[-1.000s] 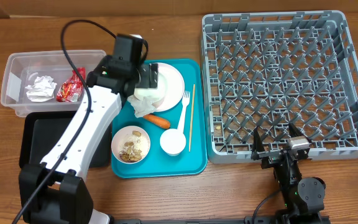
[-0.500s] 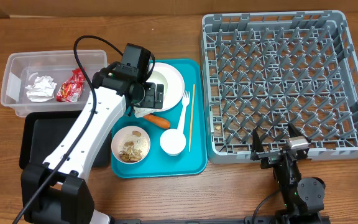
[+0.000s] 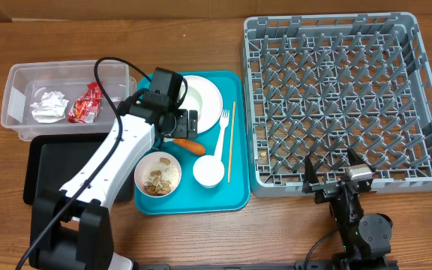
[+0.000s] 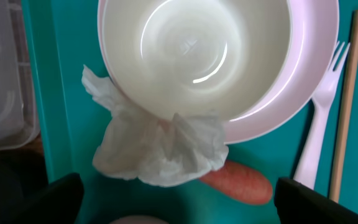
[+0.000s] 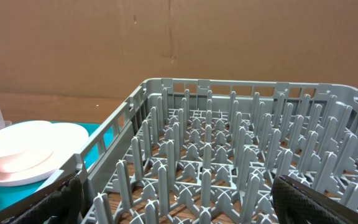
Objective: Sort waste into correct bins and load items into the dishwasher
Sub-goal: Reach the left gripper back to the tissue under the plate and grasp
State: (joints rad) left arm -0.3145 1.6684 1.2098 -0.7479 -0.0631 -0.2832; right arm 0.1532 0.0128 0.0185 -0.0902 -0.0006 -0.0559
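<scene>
Left pincer: my left gripper [image 4: 179,204] hangs with its jaws spread wide and nothing in them, over the left half of the flat teal plastic tray [image 3: 235,196].
Under it: the crumpled white paper napkin [image 4: 157,152] lies on that tray, one edge tucked beneath the round white bowl [image 4: 194,56], which sits on the large pale plate [image 4: 306,93] at the tray's back.
Just beside: the orange carrot piece [image 4: 238,182] touches the napkin's free edge, towards the tray's middle.
Further along the tray: the white plastic fork [image 4: 319,134] and the thin wooden chopstick [image 4: 345,106] lie by its right edge.
Where it goes: the clear rectangular plastic tub [image 3: 17,105] off the tray's left side (paper and a wrapper are already in it).
Doing it well: I would come straight down on the bulky free part of the napkin, clear of the bowl rim, close only on paper and lift gently so the tucked edge slides out without tipping the bowl or dragging the carrot.
Right pincer: my right gripper [image 3: 328,177] is parked wide open and empty, well off the tray's right side.
Changed since a second ago: my left wrist has slid from the tray's back, where it hid the bowl, towards the tray's middle; the plate now shows, the napkin is covered from above, and the right arm has not moved.
</scene>
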